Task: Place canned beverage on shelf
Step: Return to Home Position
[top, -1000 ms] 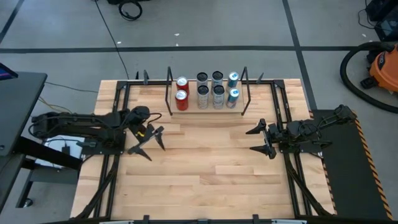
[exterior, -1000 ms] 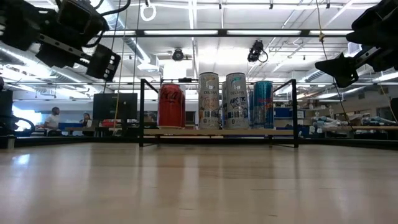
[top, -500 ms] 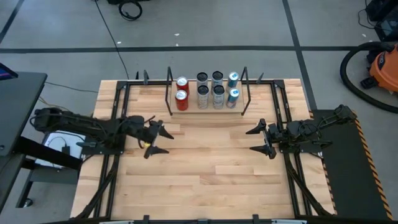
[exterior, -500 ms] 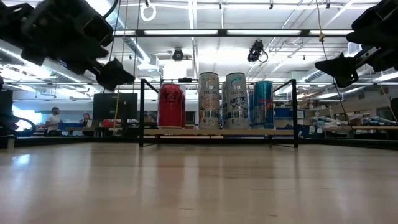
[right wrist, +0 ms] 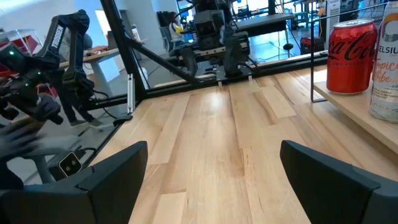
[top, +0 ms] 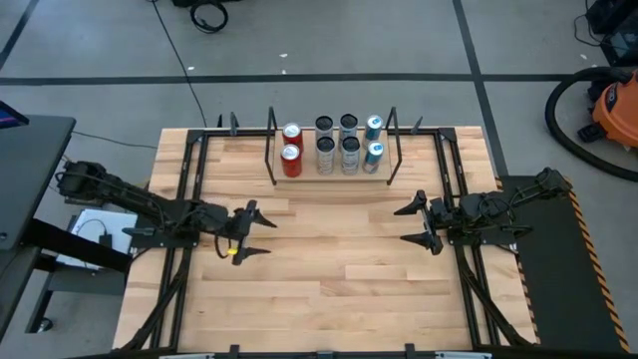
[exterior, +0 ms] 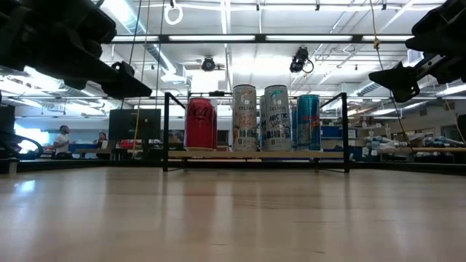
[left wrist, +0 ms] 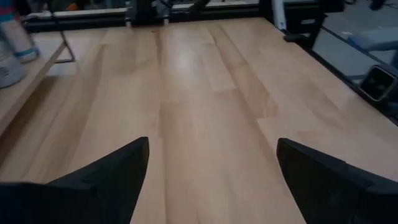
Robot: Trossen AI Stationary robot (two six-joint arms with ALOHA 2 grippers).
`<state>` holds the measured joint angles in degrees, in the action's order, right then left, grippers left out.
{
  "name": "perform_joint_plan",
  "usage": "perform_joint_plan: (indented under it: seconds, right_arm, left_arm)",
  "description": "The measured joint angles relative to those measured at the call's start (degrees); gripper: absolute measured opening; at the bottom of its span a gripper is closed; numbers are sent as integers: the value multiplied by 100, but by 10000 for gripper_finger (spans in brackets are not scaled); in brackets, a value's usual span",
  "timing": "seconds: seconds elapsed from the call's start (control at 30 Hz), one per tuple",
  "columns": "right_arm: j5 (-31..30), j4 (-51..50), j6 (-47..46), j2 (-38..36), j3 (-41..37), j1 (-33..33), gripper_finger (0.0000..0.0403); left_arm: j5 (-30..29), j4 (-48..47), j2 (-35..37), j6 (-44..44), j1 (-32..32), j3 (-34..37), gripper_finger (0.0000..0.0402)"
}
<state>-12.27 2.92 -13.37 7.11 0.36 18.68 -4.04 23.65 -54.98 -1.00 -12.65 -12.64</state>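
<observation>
Grippers empty, cans on the shelf.
Seen from above, the left gripper (top: 257,230) hovers at 9 o'clock over the table (top: 329,289), fingers spread wide and holding nothing. The right gripper (top: 403,225) at 3 o'clock is equally spread and empty. At 12 o'clock the shelf (top: 334,178) carries upright red cans (top: 291,160), slim cans (top: 325,150) and light blue cans (top: 372,152), in two rows.
</observation>
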Motion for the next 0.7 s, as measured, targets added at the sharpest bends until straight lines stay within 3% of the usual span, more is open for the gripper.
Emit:
perform_joint_plan:
  seconds: [0.1, 0.2, 0.27, 0.47, 0.7]
  right_arm:
    - [0, 0, 0, 0, 0, 0, 376]
    - [0, 0, 0, 0, 0, 0, 376]
    - [0, 0, 0, 0, 0, 0, 376]
    - [0, 9, -1, 0, 0, 0, 376]
    - [0, 43, -2, 0, 0, 1, 376]
  left_arm:
    - [-122, 78, -1, 118, -105, 0, 355]
    - [-1603, 37, 12, -176, -245, 0, 355]
    - [-2125, 177, -31, -277, -283, 0, 355]
    - [-1953, 171, -47, -114, -497, 0, 355]
    - [-1944, 177, -46, -518, -593, 0, 355]
